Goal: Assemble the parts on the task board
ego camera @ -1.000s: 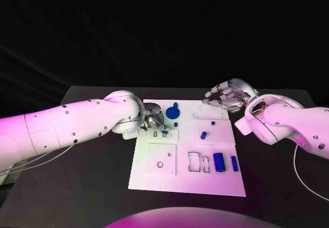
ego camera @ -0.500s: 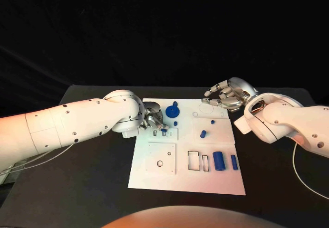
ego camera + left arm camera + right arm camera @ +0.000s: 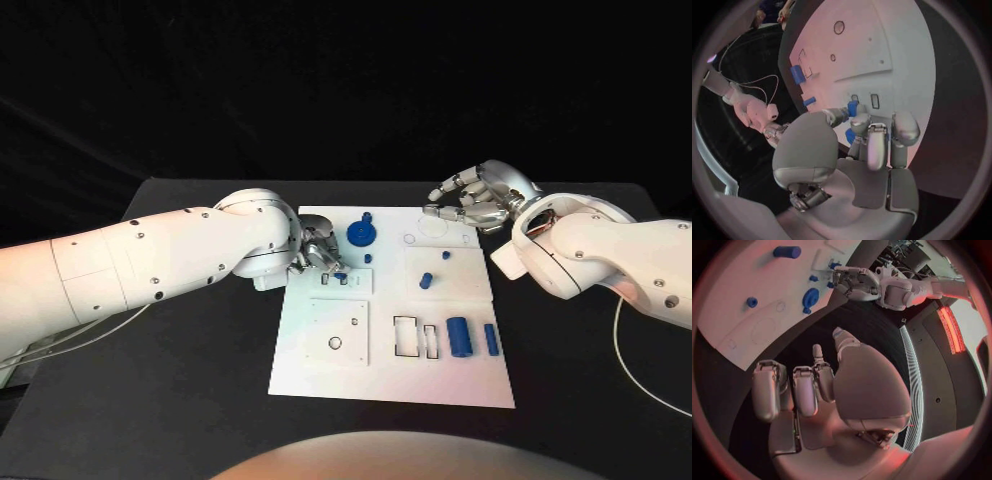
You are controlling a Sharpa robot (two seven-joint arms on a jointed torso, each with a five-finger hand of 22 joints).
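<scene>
So your left robot hand (image 3: 320, 256) is down on the upper left part of the task board (image 3: 433, 385), fingertips pinched around a small blue peg (image 3: 852, 108) right over the two little rectangular slots (image 3: 874, 101). In the left wrist view the peg looks close to upright and sits just beside one slot, maybe already touching its edge; I can't tell if it's started going in.

My take: square the peg to the slot first, then push straight down. Tilt it and it'll likely jam on the rim. Keep the pinch light enough that the peg can settle itself, and don't let go until it stands on its own.

Your right robot hand (image 3: 476, 205) hovers off the far right corner of the board with its fingers curled in loosely, holding nothing, so it's out of the way. Fine to leave it there.

Next up, I'd guess, are the blue cylinder (image 3: 460, 338) and the slim blue bar (image 3: 492, 341) lying near the rectangular cutouts (image 3: 418, 341), plus the round blue disc (image 3: 361, 235) further back.
</scene>
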